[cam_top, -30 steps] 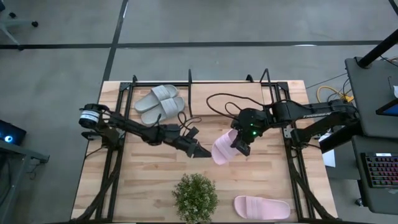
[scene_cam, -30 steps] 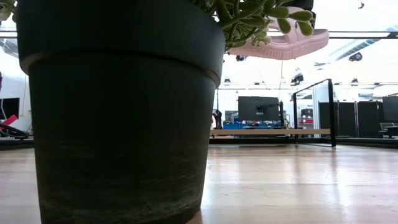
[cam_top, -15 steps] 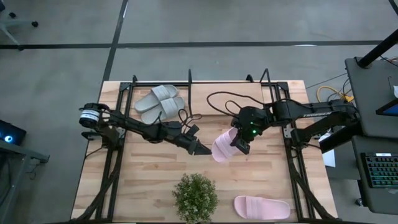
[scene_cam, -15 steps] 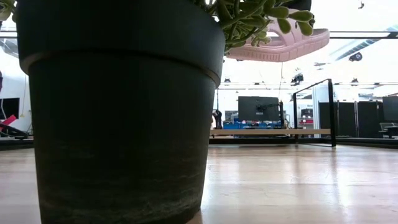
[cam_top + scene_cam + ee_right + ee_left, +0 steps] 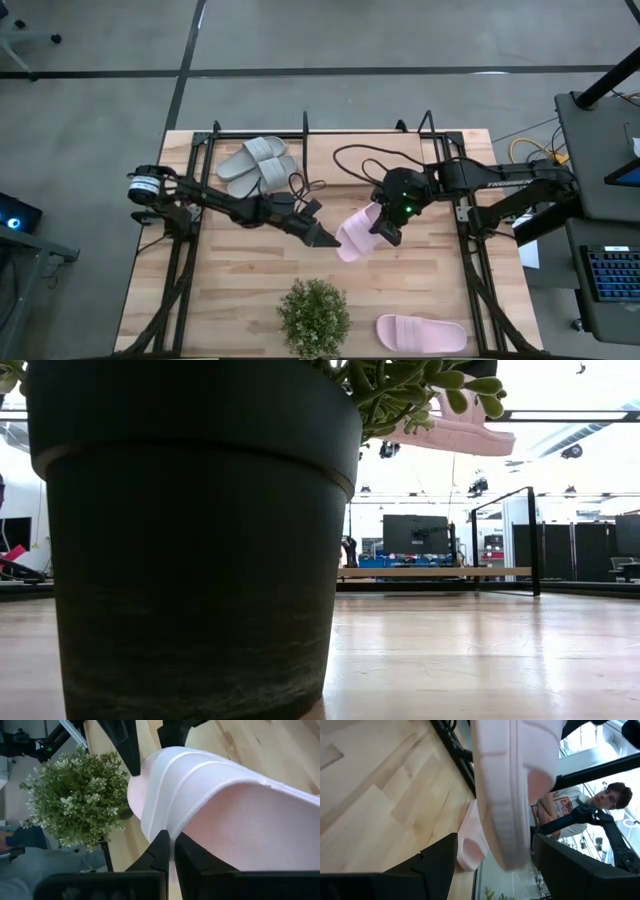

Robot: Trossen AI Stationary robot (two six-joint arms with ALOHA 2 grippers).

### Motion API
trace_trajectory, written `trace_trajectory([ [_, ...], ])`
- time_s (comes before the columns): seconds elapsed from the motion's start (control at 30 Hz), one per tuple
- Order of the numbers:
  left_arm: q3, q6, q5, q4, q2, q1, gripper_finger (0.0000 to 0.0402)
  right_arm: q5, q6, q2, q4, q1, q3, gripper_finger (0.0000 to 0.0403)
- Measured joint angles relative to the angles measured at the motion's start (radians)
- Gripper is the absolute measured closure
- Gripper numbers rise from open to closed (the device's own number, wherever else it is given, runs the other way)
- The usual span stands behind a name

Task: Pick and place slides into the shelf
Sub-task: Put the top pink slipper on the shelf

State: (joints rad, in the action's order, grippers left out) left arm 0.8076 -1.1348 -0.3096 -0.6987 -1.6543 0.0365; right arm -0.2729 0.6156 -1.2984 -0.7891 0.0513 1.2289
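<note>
One pale pink slide (image 5: 352, 232) hangs in the air at the table's middle, held by my right gripper (image 5: 386, 228); it shows high up in the low view (image 5: 455, 435). My left gripper (image 5: 322, 236) is open at the slide's left end, one finger on either side of that end (image 5: 505, 810). The second pink slide (image 5: 420, 332) lies flat on the table near its near right corner. The grey pair (image 5: 258, 165) lies side by side on the table at the far left. My right gripper pinches the pink slide between its two fingers (image 5: 162, 847) at the slide's edge beside the wide strap (image 5: 172, 827). It comes slanting down from the table's right. The slide is lifted clear and tilted. My left gripper: I cannot tell whether its open fingers touch the slide's end.
A potted plant (image 5: 313, 315) stands at the near middle edge and fills most of the low view (image 5: 190, 540). A black cable (image 5: 360, 165) loops over the shelf's right part. Black frame rails run along both table sides. A person (image 5: 600, 800) shows beyond the table.
My right gripper has carried the pink slide a little toward the table's left and far side, closer to my left gripper. In the low view the slide has turned slightly, so that less of its length shows.
</note>
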Motion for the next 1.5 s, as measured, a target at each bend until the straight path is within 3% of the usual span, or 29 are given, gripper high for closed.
trace_trajectory([
  [0.47, 0.026, 0.016, -0.001, 0.000, 0.000, -0.016, 0.0171, 0.011, 0.004, -0.007, 0.070, -0.006, 0.003, 0.0394],
  [0.6, 0.026, 0.016, -0.005, 0.000, 0.000, -0.016, 0.0221, 0.011, 0.004, -0.007, 0.070, -0.011, 0.002, 0.0394],
  [0.83, 0.025, 0.016, 0.000, 0.009, -0.001, -0.018, 0.0361, 0.011, 0.004, -0.006, 0.076, -0.017, 0.002, 0.0394],
  [0.9, 0.025, 0.015, 0.005, 0.009, -0.002, -0.018, 0.0382, 0.011, 0.004, -0.006, 0.074, -0.018, 0.003, 0.0394],
  [1.5, 0.020, -0.022, 0.084, 0.000, -0.001, -0.022, 0.0383, 0.068, -0.020, -0.006, 0.090, -0.019, 0.003, 0.0370],
])
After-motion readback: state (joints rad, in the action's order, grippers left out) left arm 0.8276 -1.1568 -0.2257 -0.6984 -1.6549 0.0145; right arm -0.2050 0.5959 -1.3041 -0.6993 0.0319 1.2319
